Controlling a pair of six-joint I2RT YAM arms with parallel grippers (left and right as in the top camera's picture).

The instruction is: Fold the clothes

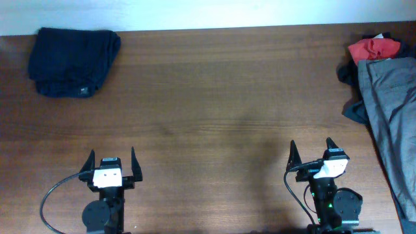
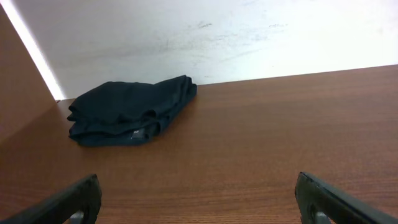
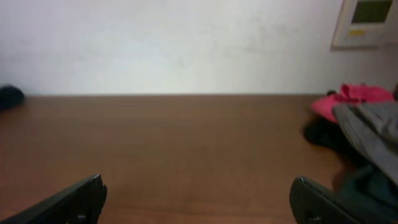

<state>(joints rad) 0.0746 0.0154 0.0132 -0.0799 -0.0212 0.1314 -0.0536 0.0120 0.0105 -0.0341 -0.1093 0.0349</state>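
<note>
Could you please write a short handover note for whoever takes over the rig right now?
Left gripper: open, empty, at the near edge of the table.
Right gripper: open, empty, also at the near edge, left of the grey-olive garment.
Grey-olive garment: unfolded, rumpled at the table's right edge, partly out of the overhead view, next to a red garment and over a black garment.
Navy garment: folded, far left corner.
Done: no fold on the grey-olive garment yet.
Left: probably pull it to the middle, spread it flat, fold it.
</note>
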